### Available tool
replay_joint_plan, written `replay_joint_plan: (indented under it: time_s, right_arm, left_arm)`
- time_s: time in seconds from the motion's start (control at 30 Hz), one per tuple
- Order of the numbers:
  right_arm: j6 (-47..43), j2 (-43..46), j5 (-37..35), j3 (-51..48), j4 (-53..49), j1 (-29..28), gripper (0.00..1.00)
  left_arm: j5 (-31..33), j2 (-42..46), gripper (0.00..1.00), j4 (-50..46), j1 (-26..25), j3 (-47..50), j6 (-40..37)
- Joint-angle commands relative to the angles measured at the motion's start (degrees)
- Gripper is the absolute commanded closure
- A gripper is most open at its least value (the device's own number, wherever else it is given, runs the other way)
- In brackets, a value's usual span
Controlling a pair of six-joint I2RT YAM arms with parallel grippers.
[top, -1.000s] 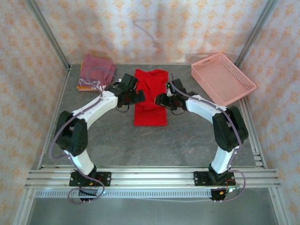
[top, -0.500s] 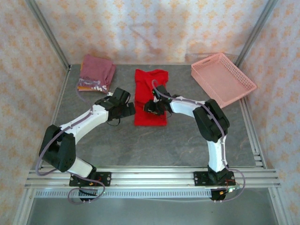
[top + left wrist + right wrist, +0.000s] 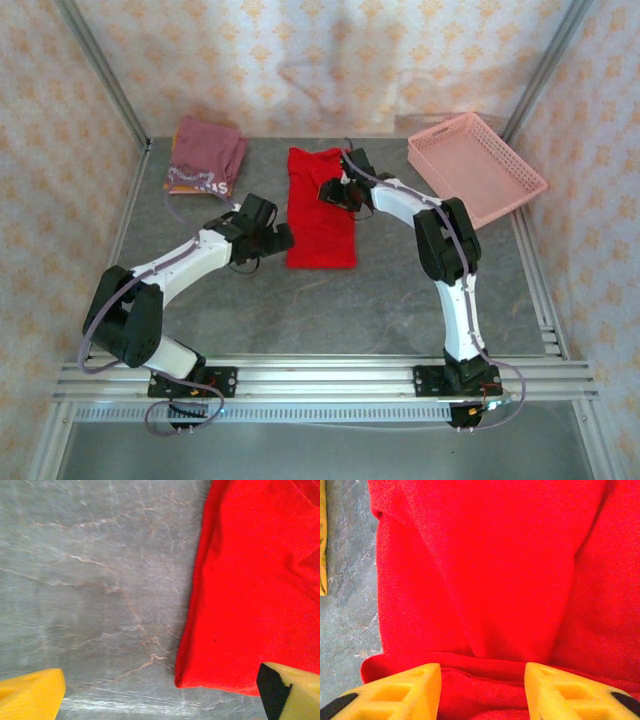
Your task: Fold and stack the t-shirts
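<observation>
The bright red t-shirt (image 3: 322, 212) lies in a long folded strip at the table's middle. My left gripper (image 3: 274, 240) hovers at its near left corner, open. In the left wrist view its fingers straddle that corner of the red t-shirt (image 3: 250, 580), one fingertip (image 3: 30, 696) over bare table. My right gripper (image 3: 336, 190) is over the shirt's far half, jaws apart, just above a crosswise fold of the red t-shirt (image 3: 485, 580) that runs beneath both fingertips. A folded maroon-pink t-shirt (image 3: 207, 152) with white lettering rests at the back left on an orange one (image 3: 178, 187).
A pink lattice basket (image 3: 476, 166) stands at the back right. The grey marble-patterned table (image 3: 330, 310) lies bare in front of the shirt. Metal frame posts and patterned walls close in the sides and back.
My right gripper slid from the shirt's near middle up to its far half. My left gripper dropped from the shirt's left edge down to its near left corner.
</observation>
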State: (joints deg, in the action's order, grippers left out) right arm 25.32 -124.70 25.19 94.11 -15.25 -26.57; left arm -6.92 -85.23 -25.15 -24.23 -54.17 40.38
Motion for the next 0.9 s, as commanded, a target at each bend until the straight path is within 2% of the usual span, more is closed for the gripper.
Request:
replay_joint_plan:
  time_s: [0.0,0.1,0.2,0.33,0.47,0.63,0.87]
  right_arm:
    - [-2.49,9.52,-3.84,-5.86,-0.91,-0.20,0.48]
    - [-1.74,18.03,-4.47,-16.74,1.30,-0.02,0.46]
    - [-0.18,25.71,-2.79,-27.41,2.40,0.20,0.46]
    - [5.43,33.29,3.38,-40.70,5.37,0.20,0.46]
    - [11.42,36.51,8.59,-50.27,11.20,-0.64,0.47]
    - [13.41,35.74,9.50,-52.44,14.40,-2.15,0.50]
    - [14.97,31.71,9.97,-51.62,17.75,-2.17,0.55]
  left_arm:
    - [-7.06,-0.23,0.06,7.11,0.33,3.29,2.03]
    - [-10.90,-1.51,0.15,9.90,0.16,4.91,3.23]
    - [-10.53,-1.82,0.27,10.35,-0.83,6.18,3.69]
    - [-12.08,-2.59,0.34,12.39,-2.80,7.72,5.33]
    - [-11.04,-3.10,0.46,13.36,-4.92,9.51,6.75]
    - [-10.66,-4.37,0.53,15.26,-4.98,10.71,7.51]
    - [-9.74,-6.39,0.54,15.14,-5.00,8.90,6.83]
